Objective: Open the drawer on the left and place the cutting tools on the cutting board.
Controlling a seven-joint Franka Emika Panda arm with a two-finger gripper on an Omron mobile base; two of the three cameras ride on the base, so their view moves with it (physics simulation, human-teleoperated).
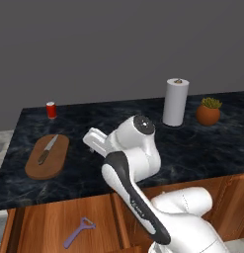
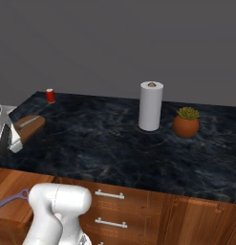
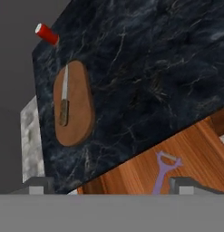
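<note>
The drawer (image 1: 44, 220) stands pulled out below the counter's left end, plain wood inside. A slim purple peeler (image 1: 78, 232) lies in it, also in the hand view (image 3: 164, 168) and at the right base view's left edge (image 2: 12, 198). The knife (image 1: 47, 149) lies lengthwise on the brown cutting board (image 1: 55, 162) at the counter's left; the hand view shows knife (image 3: 64, 95) and board (image 3: 80, 113) too. My gripper (image 1: 92, 140) hovers open and empty above the counter's front edge, right of the board and above the drawer (image 3: 190, 142); its fingertips (image 3: 38, 185) frame the peeler.
A red can (image 1: 51, 109) stands at the back left of the dark marble counter (image 1: 192, 148). A paper towel roll (image 1: 175, 102) and a potted plant (image 1: 208, 111) stand to the right. Closed drawers with silver handles (image 2: 110, 194) sit under the counter.
</note>
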